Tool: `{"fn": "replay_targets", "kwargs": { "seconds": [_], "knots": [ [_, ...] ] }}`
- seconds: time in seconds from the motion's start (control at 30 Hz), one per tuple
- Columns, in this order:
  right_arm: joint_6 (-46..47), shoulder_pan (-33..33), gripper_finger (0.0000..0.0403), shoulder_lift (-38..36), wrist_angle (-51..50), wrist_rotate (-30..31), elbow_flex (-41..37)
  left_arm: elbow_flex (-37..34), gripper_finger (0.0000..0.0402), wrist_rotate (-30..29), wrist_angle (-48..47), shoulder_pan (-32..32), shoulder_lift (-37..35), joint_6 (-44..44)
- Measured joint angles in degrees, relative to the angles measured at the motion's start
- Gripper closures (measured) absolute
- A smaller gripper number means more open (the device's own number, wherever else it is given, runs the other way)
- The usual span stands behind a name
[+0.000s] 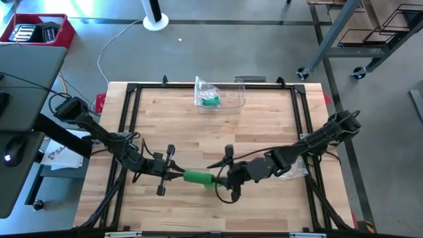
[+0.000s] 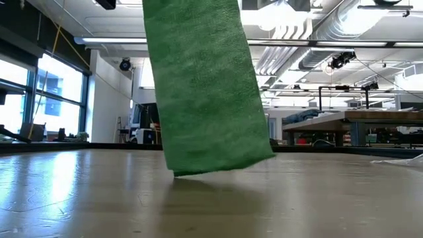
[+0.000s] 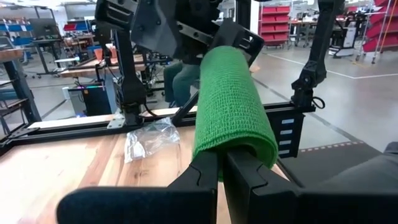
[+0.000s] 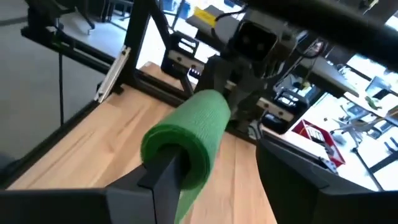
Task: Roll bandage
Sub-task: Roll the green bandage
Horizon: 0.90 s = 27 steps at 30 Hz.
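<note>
The bandage (image 1: 197, 177) is held between the left gripper (image 1: 173, 173) and right gripper (image 1: 221, 180). A plastic bag (image 1: 213, 93) is laid far behind.

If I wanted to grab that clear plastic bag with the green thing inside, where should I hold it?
Probably pinch the crinkled top of the clear plastic bag, coming straight down from above. It lies flat at the table's far edge, so loose plastic sticks up, while the green roll inside makes a bulkier lump.

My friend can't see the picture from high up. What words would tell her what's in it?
Two dark robot arms meet over a wooden table, holding a green rolled bandage between the left pincer and the right pincer. A clear plastic bag lies at the far edge.
</note>
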Motion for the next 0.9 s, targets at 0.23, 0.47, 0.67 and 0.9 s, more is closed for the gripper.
{"fn": "replay_targets", "kwargs": {
  "seconds": [0.23,0.47,0.67,0.9],
  "knots": [
    [-0.02,-0.98,0.0277,1.46,-0.06,-1.89,0.02,-0.02,0.04,-0.9,-0.08,0.1,0.04,-1.26],
    [-0.03,-0.73,0.0391,1.45,-1.87,-0.96,0.02,0.02,0.0332,-5.7,-6.48,0.09,-1.7,-5.52],
    [6.4,-0.33,0.0397,-2.33,-11.44,1.4,-1.78,0.02,0.0263,-7.0,-23.33,0.07,-9.09,-14.04],
    [7.96,0.18,0.0398,-14.89,3.83,-0.45,-20.55,0.02,0.0248,-9.2,-19.15,-0.74,-9.23,-8.53]
  ]
}}
